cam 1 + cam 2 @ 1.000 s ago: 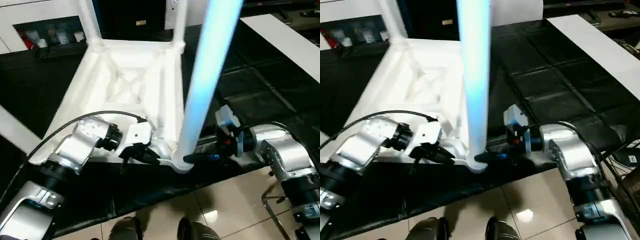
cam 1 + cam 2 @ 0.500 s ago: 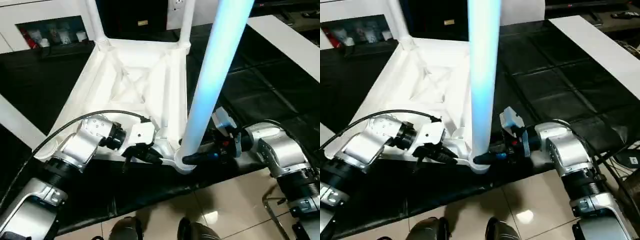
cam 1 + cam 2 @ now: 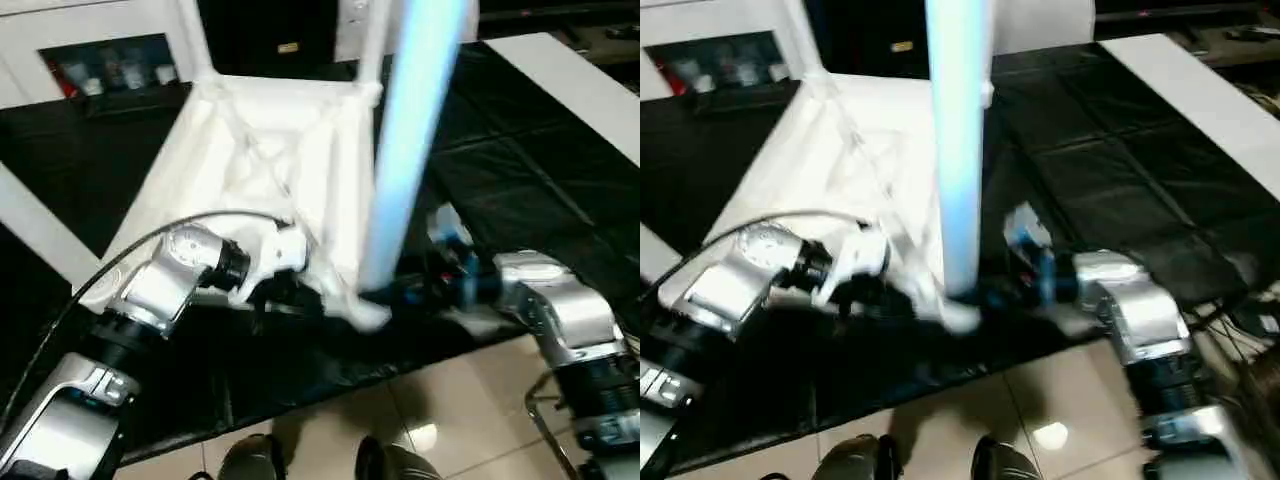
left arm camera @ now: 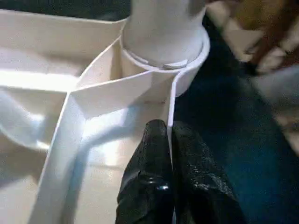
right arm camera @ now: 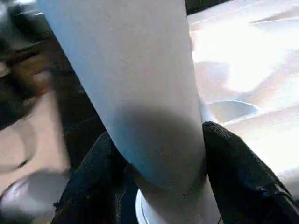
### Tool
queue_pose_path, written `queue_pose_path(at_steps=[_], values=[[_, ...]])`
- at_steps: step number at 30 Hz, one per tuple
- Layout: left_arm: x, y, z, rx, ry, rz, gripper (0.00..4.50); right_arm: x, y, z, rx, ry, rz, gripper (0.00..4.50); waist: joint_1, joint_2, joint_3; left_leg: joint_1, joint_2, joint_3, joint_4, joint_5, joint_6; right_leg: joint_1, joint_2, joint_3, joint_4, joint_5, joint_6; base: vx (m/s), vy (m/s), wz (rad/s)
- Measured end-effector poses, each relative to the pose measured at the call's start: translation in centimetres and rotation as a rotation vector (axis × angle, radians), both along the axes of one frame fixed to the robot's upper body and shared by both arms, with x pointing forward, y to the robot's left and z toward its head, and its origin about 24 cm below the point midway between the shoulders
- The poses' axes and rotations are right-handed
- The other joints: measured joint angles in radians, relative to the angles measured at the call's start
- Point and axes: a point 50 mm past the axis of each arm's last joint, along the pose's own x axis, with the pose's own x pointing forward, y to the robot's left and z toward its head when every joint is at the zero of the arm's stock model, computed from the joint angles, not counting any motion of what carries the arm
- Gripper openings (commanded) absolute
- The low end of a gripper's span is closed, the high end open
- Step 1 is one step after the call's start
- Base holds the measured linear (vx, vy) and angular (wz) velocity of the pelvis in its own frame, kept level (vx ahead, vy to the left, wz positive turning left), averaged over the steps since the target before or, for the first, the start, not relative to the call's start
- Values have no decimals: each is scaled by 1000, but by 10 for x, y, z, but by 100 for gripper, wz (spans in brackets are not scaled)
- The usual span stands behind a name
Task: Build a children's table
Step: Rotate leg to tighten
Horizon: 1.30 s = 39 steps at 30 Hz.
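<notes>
The children's table top (image 3: 270, 150) lies upside down on the black mat, ribs facing up. Two white legs (image 3: 195, 40) stand in its far corner sockets. A third long white leg (image 3: 405, 150) stands upright in the near right socket (image 4: 163, 51). My right gripper (image 5: 159, 154) is shut on this leg just above the socket, one black finger (image 5: 243, 172) on each side. My left gripper (image 4: 169, 140) is shut on the top's thin rim wall right beside that same socket. Both grippers also meet at that near corner (image 3: 350, 305) in the head views.
A white cabinet with a dark compartment (image 3: 100, 60) stands behind the table top. A white board (image 3: 570, 80) lies at the far right and a fourth white leg stands in the near left socket. The mat's front edge drops to tiled floor (image 3: 450, 400).
My right gripper has closed in from a wider stance onto the base of the near leg. The left gripper keeps its hold on the rim. The head view has shifted slightly.
</notes>
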Motion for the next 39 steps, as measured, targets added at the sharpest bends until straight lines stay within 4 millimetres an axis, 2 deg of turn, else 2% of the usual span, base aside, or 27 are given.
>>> queue_pose_path(at_steps=[6,9,11,12,13,14,16,19,23,24,28,31,36,38,39], values=[[16,-22,4,-47,-33,208,0,19,11,6,17,-20,-412,211,-61,0,0,1,0,0,0,0,-1,0,0,0,-4,0,0,0,0,0],[21,-31,0,-60,-32,296,0,24,19,6,-13,-17,-586,211,-76,0,0,-1,0,0,0,0,-1,-4,1,0,-2,1,0,0,0,0],[23,-36,1,-69,-40,316,0,27,22,8,-21,-25,-662,211,-79,0,0,-1,0,0,-3,0,-1,-5,1,0,-1,1,0,0,0,0],[24,-38,1,-73,-43,322,0,27,24,9,-28,-33,-696,211,-79,0,0,0,0,0,-5,1,0,-6,1,0,-1,1,0,0,0,0],[24,-39,1,-77,-44,322,0,26,25,10,-27,-39,-715,266,-77,0,0,-1,1,0,-7,3,3,-7,2,-1,-2,1,1,0,0,0],[24,-39,2,-78,-47,320,0,25,26,10,-25,-43,-727,279,-74,0,0,-1,1,0,-9,3,3,-7,2,-1,-2,0,1,0,0,0],[24,-40,2,-79,-58,310,0,24,28,11,-14,-46,-739,285,-67,1,0,-1,1,0,-12,2,3,-8,2,-2,-2,0,-2,0,0,0],[23,-41,2,-79,-79,277,0,20,27,10,-10,-55,-763,324,-58,1,0,-1,1,0,-13,1,4,-8,2,-3,-2,-1,-3,0,0,0],[23,-36,1,-68,-129,212,0,12,29,7,-17,-85,-746,334,-54,1,0,-1,1,0,-13,0,3,-8,2,-3,-2,-1,-3,0,0,0],[23,-34,0,-62,-148,186,0,8,25,6,-30,-104,-731,360,-51,1,0,-1,1,0,-13,0,3,-7,2,-3,-3,-1,-2,0,0,0],[23,-28,-2,-58,-190,138,0,-8,17,-4,-58,-91,-696,380,-40,0,0,-1,1,0,-12,1,3,-6,1,-3,-3,-4,1,0,0,0],[24,-24,-3,-61,-216,116,0,-25,6,-11,-75,-84,-678,415,-35,0,0,-1,1,0,-11,1,3,-6,1,-3,-3,-4,2,0,0,0],[28,-17,-5,-67,-248,113,0,-57,-9,-25,-83,-53,-632,443,-32,-1,0,0,1,0,-11,0,3,-5,1,-3,-4,-3,3,0,0,0],[30,-12,-5,-67,-253,126,0,-63,-14,-28,-79,-41,-645,443,-38,-1,0,0,1,0,-11,-1,1,-5,1,-3,-4,-3,3,0,0,0],[31,-11,-5,-73,-250,133,27,-65,-15,-27,-71,-39,-652,449,-41,-1,0,0,1,0,-11,-2,-2,-5,1,-3,-4,-3,3,0,0,0]])
